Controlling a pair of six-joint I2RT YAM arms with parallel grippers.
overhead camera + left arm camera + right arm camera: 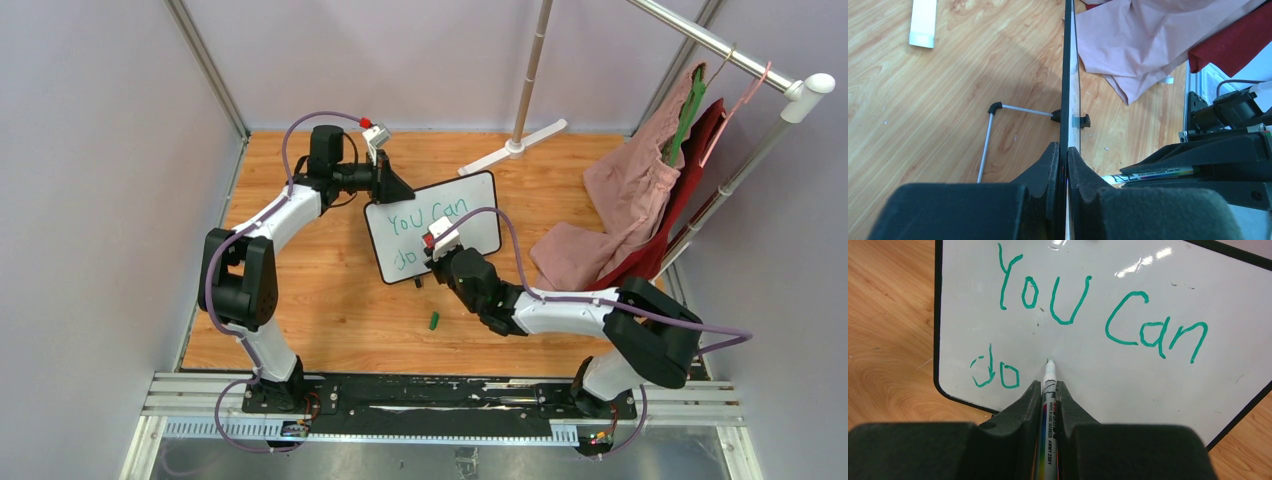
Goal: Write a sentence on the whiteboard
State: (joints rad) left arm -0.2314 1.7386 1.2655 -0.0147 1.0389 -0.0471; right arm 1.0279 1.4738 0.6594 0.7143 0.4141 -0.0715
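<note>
Fingers (1024,405) of right gripper (1048,385): clenched on a marker (1049,377), one pad on each side of the barrel, nib pointing away from the wrist.
Marker: white barrel with a printed label; nib at the board face just right of "do"; actual contact cannot be told.
Small green piece (434,321): lying loose on the wooden table (330,320), on the near side of the board, beside the right arm.
Whiteboard (410,238): mid-table between the two arms, propped on small black feet and a wire stand behind it, writing face towards the right arm.
Sentence (1064,321): green handwriting, "You Can" on the upper line, "do" on the lower line at the left; the rest of that line is bare.
Left gripper (1064,150): at the board's far-left corner, fingers (1048,172) clamped on its edge, one on each face.
White stand foot (515,147): beyond the board.
Pink garment (620,200) and red garment (690,170): far right, hanging from a rail, pink hem trailing on the table.
</note>
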